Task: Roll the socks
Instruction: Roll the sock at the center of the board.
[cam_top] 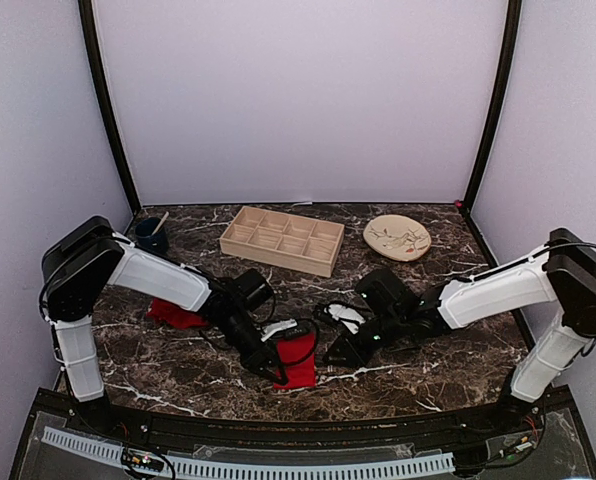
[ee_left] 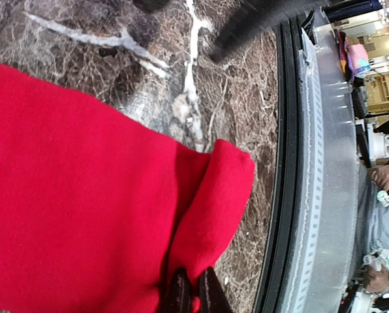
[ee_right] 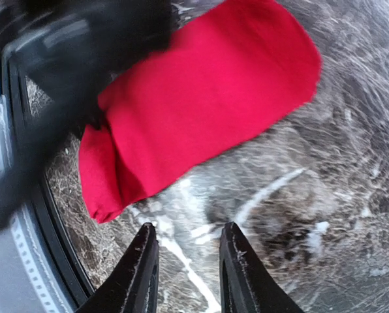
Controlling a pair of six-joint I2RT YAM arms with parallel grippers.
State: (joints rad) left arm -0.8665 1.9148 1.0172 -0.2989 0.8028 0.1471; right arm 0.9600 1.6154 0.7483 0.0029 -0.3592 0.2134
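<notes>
A red sock [cam_top: 299, 360] lies flat near the table's front edge; it also shows in the left wrist view [ee_left: 83, 195] and the right wrist view [ee_right: 201, 98]. My left gripper [cam_top: 276, 368] is shut on the sock's folded near end [ee_left: 214, 202], its fingertips [ee_left: 211, 293] pinching the fabric. My right gripper [cam_top: 336, 358] is open and empty just right of the sock, its fingers [ee_right: 142, 261] over bare marble beside the sock's lower corner [ee_right: 100, 202]. A second red sock [cam_top: 174, 314] lies bunched under my left arm.
A wooden compartment tray [cam_top: 282, 239] stands at the back centre, a beige plate [cam_top: 397, 237] at the back right, a dark cup [cam_top: 151, 234] at the back left. The table's black front rim [ee_left: 282, 195] is close.
</notes>
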